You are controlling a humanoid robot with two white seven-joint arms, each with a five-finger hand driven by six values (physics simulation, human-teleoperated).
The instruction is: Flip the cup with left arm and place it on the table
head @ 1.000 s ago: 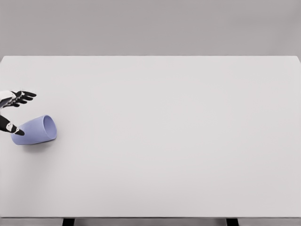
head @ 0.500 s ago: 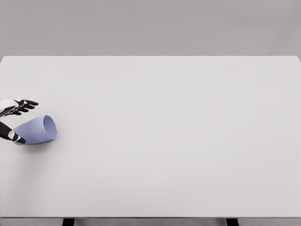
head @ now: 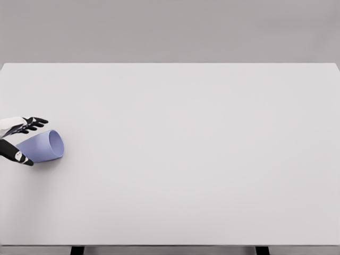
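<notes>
Cup [head: 41, 146] on its side, table [head: 191, 149] far-left | left hand [head: 18, 139] fingers spread around base, no grip yet | round wall could roll or squirt out

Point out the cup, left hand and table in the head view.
cup [head: 43, 146], head view, on its side wall.
left hand [head: 18, 139], head view, between fingers and thumb.
table [head: 202, 149], head view, bare top.

A broad, rectangular white table with a smooth matte top [head: 202, 159] filled nearly the whole view, its far edge running straight across the upper part. Behind it stood a plain grey wall [head: 170, 29], evenly lit and featureless. Two dark table legs [head: 77, 250] showed just beneath the near edge. Light was soft and diffuse, casting only faint shadows.
</notes>
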